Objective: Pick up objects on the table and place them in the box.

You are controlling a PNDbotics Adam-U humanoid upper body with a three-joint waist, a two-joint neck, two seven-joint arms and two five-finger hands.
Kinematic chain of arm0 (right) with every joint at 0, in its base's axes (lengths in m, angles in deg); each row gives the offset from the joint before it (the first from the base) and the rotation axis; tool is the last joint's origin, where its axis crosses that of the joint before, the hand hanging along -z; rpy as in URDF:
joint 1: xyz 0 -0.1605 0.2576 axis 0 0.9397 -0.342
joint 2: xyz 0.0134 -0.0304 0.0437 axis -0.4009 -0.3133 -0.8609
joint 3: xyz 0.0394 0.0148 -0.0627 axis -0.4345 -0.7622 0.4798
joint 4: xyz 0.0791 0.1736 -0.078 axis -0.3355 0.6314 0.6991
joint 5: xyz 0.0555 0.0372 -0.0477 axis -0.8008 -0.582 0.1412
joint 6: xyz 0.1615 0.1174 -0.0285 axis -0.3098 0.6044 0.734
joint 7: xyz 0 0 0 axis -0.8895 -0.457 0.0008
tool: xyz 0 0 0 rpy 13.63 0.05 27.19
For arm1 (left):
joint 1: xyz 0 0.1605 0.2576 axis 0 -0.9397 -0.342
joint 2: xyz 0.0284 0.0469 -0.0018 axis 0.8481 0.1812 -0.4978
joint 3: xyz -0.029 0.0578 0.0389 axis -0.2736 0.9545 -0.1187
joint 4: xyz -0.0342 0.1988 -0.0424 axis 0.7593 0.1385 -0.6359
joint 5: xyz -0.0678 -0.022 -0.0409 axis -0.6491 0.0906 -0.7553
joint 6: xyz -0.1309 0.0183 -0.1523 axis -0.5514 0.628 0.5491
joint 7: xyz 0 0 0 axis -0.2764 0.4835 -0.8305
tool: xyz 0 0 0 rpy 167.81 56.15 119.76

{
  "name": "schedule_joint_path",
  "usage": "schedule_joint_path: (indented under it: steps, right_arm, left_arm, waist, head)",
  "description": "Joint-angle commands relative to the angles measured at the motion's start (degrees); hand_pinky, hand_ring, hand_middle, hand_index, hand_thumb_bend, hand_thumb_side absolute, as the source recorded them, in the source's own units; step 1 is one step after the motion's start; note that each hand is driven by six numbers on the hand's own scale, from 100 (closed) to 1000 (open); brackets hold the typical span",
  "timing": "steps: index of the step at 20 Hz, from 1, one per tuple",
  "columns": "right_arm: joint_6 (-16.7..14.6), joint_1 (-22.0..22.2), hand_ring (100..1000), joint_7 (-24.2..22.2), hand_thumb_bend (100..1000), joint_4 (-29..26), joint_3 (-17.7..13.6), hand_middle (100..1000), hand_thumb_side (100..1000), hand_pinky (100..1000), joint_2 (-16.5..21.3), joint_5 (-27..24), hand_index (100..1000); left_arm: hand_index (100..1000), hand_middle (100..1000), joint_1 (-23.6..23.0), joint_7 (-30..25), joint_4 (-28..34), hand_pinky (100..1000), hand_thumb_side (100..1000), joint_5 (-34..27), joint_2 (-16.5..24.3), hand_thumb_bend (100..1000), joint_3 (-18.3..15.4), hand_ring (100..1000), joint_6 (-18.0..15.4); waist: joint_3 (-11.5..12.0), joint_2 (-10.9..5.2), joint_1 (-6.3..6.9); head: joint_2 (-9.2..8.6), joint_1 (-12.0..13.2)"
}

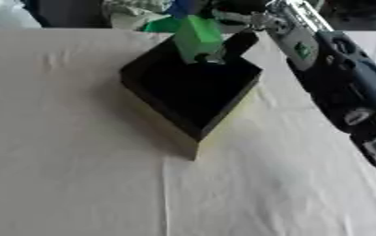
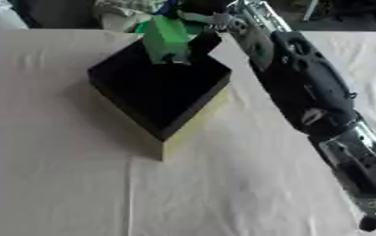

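We see the counter (image 1: 78,175) under a white cloth filling the frame, and 1 black box (image 1: 193,87) upper centre. Our right arm (image 2: 304,92) crosses from the right; its hand (image 2: 211,11) grasps a green block (image 1: 197,38) above the box's far corner.

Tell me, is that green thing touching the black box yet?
Cannot tell. In the left eye view the green object overlaps the black box opening, held from the side by the right hand; no gap or contact shows plainly.

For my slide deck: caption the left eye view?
Right hand holds a green object above the black box.
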Motion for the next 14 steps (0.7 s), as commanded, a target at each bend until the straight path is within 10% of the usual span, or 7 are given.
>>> schedule_joint_path:
  steps: [1, 14]
  right_arm:
    - [0.08, -0.81, 688, 1.26, 100, 0.96, -0.22, 615, 613, 817, -0.08, 2.54, 765]
    - [-2.83, 0.87, 744, 1.58, 100, 4.50, 1.18, 662, 640, 863, -2.61, 10.68, 786]
  left_arm:
    - [745, 598, 1.01, -0.35, 0.82, 641, 968, -0.33, 0.12, 162, -0.16, 684, -0.03]
    - [744, 597, 0.55, -0.65, 0.82, 640, 969, -0.59, -0.51, 163, -0.30, 683, 0.58]
  waist:
    - [0.11, -0.87, 0.11]
    - [-0.18, -0.48, 0.13]
  head:
    - [-0.83, -0.53]
    - [-1.00, -0.65]
